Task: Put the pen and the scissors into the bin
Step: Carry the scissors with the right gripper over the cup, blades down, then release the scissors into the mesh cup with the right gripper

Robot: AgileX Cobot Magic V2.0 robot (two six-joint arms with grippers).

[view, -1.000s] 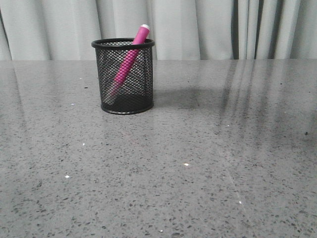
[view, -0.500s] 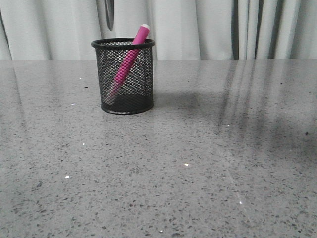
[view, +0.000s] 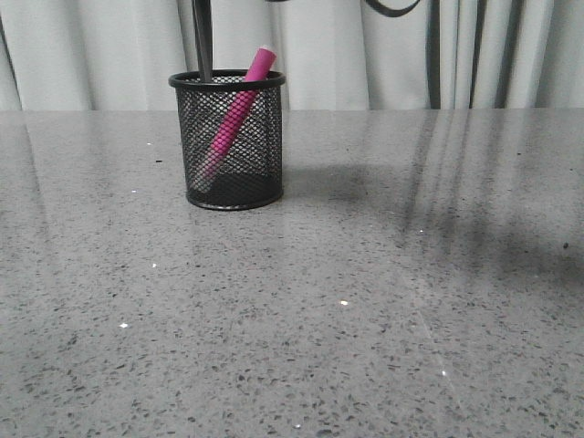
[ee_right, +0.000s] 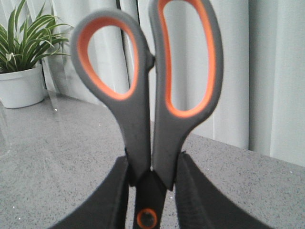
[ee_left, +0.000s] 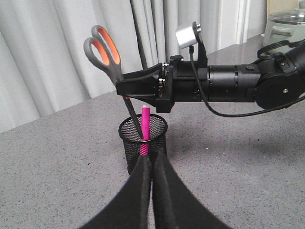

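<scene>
The black mesh bin (view: 226, 146) stands on the grey table at back left. The pink pen (view: 239, 108) leans inside it, cap end above the rim. The scissors (ee_left: 108, 57) hang upright, grey-orange handles up, dark blades (view: 203, 41) pointing down with the tips just inside the bin's mouth. My right gripper (ee_left: 127, 87) reaches in level and is shut on the scissors near the orange pivot (ee_right: 147, 218); the handles (ee_right: 147, 86) fill the right wrist view. My left gripper (ee_left: 151, 153) is shut with nothing in it, high above the table.
Pale curtains hang behind the table. A potted plant (ee_right: 21, 67) stands on the table in the right wrist view. A lidded pot (ee_left: 286, 24) sits behind the right arm (ee_left: 238, 86). A cable loop (view: 392, 7) shows at the front view's top edge.
The scissors' blades have come down from the top of the front view to the bin's rim. Bin and pen have not moved.
</scene>
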